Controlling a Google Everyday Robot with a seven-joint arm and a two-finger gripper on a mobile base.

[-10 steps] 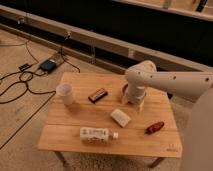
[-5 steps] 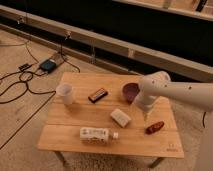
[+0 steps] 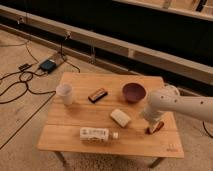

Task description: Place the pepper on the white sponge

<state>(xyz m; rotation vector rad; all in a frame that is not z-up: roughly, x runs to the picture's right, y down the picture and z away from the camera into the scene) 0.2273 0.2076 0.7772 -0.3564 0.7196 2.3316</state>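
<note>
The pepper (image 3: 156, 128) is a small dark red-brown lump on the wooden table (image 3: 75, 140), near its right front. My gripper (image 3: 150, 121) hangs from the white arm that reaches in from the right. It is right over the pepper's left end and hides part of it. The white sponge (image 3: 120, 117) lies flat near the table's middle, a short way left of the gripper, with nothing on it.
A dark maroon bowl (image 3: 134, 91) stands behind the gripper. A dark bar with an orange edge (image 3: 97, 94) and a white cup (image 3: 64, 93) are further left. A white labelled bottle (image 3: 98, 133) lies near the front edge. Cables and a box (image 3: 47, 65) lie on the floor to the left.
The arm has swung from over the bowl toward the right front and come down, so the gripper now sits at the pepper. The objects on the table have not moved.
</note>
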